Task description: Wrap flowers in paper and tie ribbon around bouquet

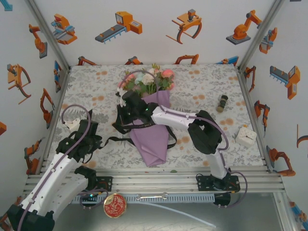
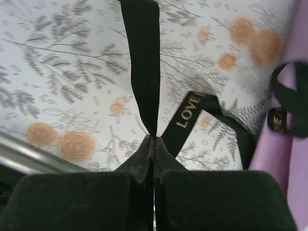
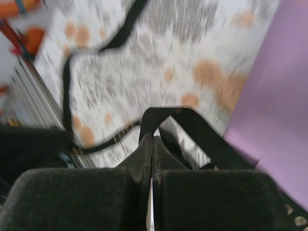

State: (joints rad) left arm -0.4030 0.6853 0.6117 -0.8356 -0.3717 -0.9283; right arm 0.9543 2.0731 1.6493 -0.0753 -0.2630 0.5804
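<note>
the bouquet lies in the middle of the flowered tablecloth, its flowers pointing to the far side and the lilac paper narrowing to a tip at the near side; the black ribbon crosses the cone about halfway along, and its loose lengths trail off over the cloth to the left and right of the paper; the left gripper sits to the near left of the bouquet, jaws pressed together on the ribbon, which runs slack and curving away from the tips; a second stretch beside it bears pale lettering reading "love" and bends toward the edge of the paper; the right arm reaches from the near right across the cone, and the right gripper is at the cone's left side, jaws together with a ribbon loop rising from the tips, seemingly pinched, though that view is blurred; a small brown bottle and a white block lie well apart on the right; a round red tin rests at the near edge, off the cloth.
</note>
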